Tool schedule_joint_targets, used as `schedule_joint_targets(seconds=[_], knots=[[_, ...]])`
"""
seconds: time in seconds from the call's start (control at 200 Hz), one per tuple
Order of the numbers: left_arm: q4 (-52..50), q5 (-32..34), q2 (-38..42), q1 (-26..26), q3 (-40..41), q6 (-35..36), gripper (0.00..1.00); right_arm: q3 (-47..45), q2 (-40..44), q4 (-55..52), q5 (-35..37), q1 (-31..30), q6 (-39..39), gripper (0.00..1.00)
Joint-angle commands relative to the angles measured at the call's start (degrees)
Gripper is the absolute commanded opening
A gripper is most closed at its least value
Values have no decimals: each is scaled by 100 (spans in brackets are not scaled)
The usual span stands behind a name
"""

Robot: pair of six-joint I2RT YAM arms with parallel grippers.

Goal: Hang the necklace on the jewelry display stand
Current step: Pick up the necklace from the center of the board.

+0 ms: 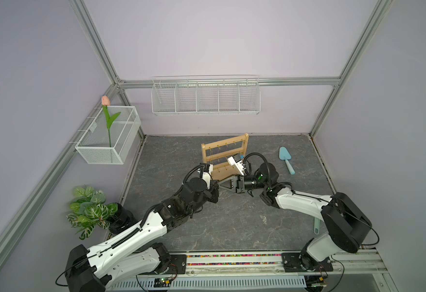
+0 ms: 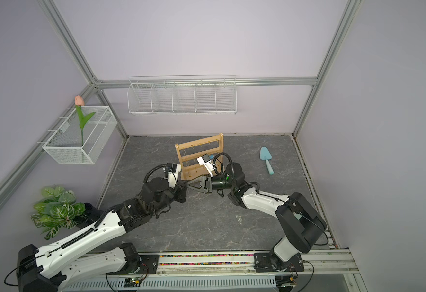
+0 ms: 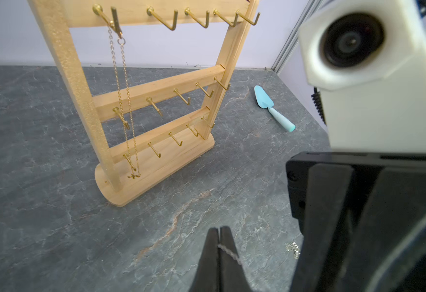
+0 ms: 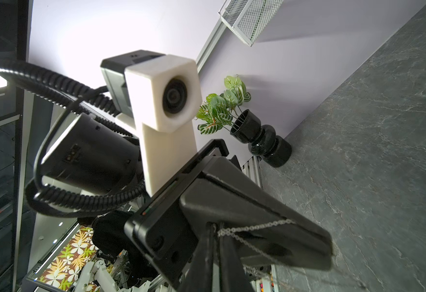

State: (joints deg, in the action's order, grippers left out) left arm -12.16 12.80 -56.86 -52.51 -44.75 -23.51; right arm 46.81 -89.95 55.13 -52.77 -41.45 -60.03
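The left gripper (image 3: 218,230) pinches the necklace (image 3: 229,253) with jaws closed; the right gripper (image 4: 215,226) clamps the same chain, likely stretching a loop for hooking. Both hover just in front of the jewelry display stand (image 3: 156,94), necklace not yet hung

The jewelry display stand (image 1: 224,143) sits toward the back of the table (image 1: 232,222), roughly mid-width, and there's a chain (image 3: 129,101) hanging off a top-bar hook at its left end. A garden trowel (image 1: 286,159) lies to the stand's right, closer to the right edge. Just in front of the stand, the necklace (image 4: 253,228) runs between the tips of the left gripper (image 3: 218,230) and the right gripper (image 4: 215,227). The potted plant (image 1: 90,209) is on the table at its left edge. There's a tulip (image 1: 106,118) in the mesh basket (image 1: 98,154) on the left wall, and a wire basket (image 1: 205,97) on the back wall.
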Motion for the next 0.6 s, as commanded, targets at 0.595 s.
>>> schedule_joint_targets(seconds=[0.595], knots=[[163,475,346,0,178,-140,0,-293,-131,810,48,172,-412,15]])
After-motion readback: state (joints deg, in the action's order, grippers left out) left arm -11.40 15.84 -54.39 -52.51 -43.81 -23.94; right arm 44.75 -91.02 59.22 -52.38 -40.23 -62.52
